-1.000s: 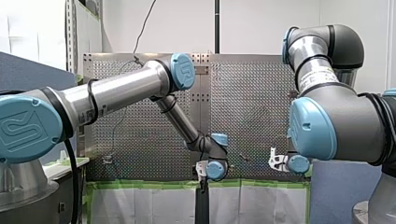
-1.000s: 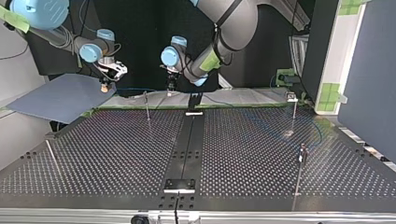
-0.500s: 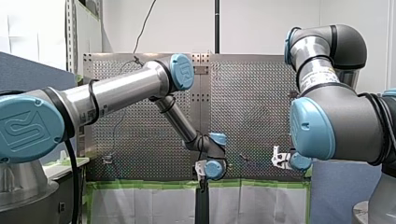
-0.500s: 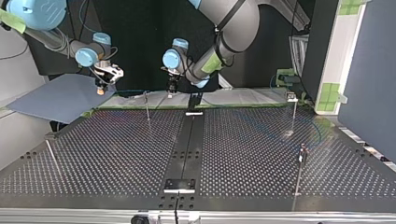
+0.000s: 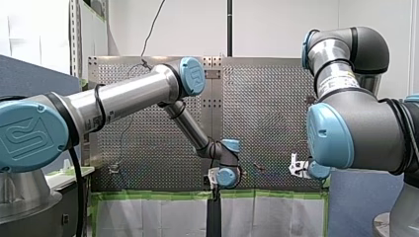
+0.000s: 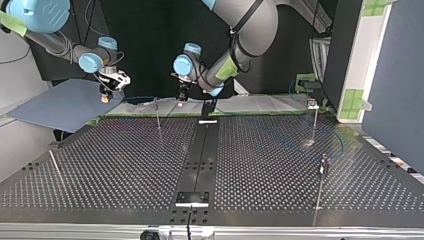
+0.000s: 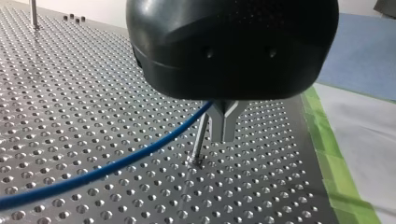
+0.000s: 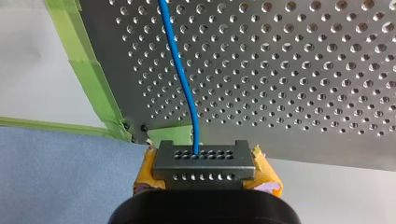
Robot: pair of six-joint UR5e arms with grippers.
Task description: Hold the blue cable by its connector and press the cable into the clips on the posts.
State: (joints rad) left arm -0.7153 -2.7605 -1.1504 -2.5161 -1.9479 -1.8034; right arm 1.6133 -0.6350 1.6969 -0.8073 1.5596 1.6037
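Connector (image 8: pixel 204 164) and cable are both in hand. Seen from across the table, the robot's right gripper (image 6: pixel 104 96) hangs at the far left. It is just past the green tape (image 8: pixel 88 79) edging the perforated table (image 6: pixel 125 165) and sits over a blue-grey sheet (image 6: pixel 55 102). Its own camera shows the yellow pads (image 8: pixel 267 175) clamped on either side of the grey, hole-studded connector, the jaws only as wide as that block. The blue cable (image 8: pixel 182 79) leaves the middle of the connector's face and runs off in a gentle bend above the table's holes. Next to the right, a thin post (image 6: pixel 157 114) stands near the table's far edge, between the two grippers. Beyond it, close to the black centre strip (image 6: pixel 200 150), the left gripper (image 6: pixel 181 96) hangs low by that same edge. From its wrist camera, the metal fingers (image 7: pixel 224 123) are drawn narrow, tips together. The cable climbs off the table into the fork where they part and is caught there. A rod (image 7: pixel 200 139) rises from the table just beside the fingers, its top meeting the cable. Whether the cable sits in a clip there I cannot tell. Farther right stand a far post (image 6: pixel 315 116) and a nearer post (image 6: pixel 322 175), both well apart from the grippers.
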